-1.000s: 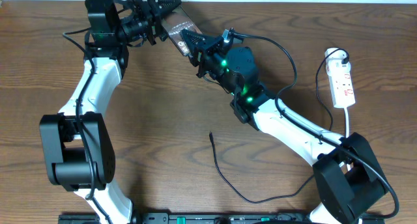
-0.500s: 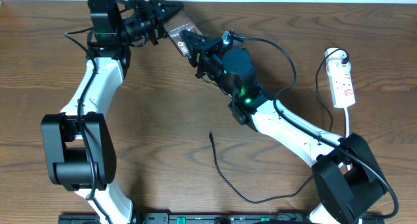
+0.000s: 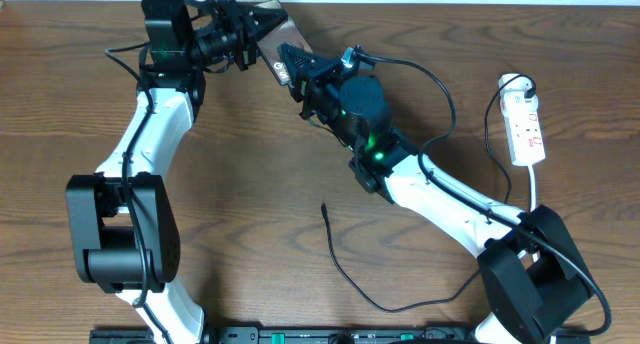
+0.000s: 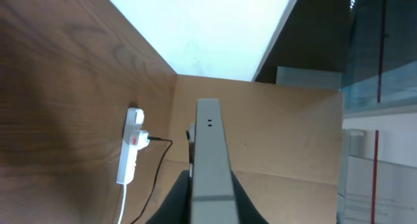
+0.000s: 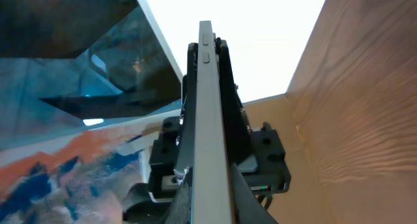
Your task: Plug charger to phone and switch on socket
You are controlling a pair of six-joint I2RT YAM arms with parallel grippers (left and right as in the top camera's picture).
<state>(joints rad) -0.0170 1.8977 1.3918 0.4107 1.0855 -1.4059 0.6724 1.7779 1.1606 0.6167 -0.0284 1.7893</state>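
**Between the two grippers: phone pinched from both sides, charger tip lying loose**

Between the left gripper point(image 3: 262, 22) and the right gripper point(image 3: 288, 62) sits the phone point(image 3: 284, 29), up off the table point(image 3: 230, 184), at the far edge. Both sets of jaws are narrow and clamped on it, each on a different end. Both wrist views show the phone edge-on point(image 4: 208, 152) point(image 5: 207, 120), running straight out from between the fingers.

The charger tip point(image 3: 324, 208) lies on the wood well apart from the right gripper, back toward that arm's base; nothing touches it. Its thin cable loops nearer the base, then off to the right. The socket point(image 3: 526, 124) is far out beyond the right arm's elbow side, well apart from both grippers, with a white plug head point(image 3: 512, 84) at its far end. Switch state too small to tell.

Handling, as a judgement:
- **Phone:** a stiff, flat slab with smooth faces, likely slippery, and a fragile screen. Grip across the thin edges with firm, not hard, pressure. Keep the port end clear; which end has the port cannot be told here.
- **Charger:** light and limp, and it will flop and drag. Take it just behind the plug tip, where it is stiffest, so the tip points true.
- **Next move:** one gripper must let go of the phone to fetch the tip. The other grip has to hold alone without the phone twisting.
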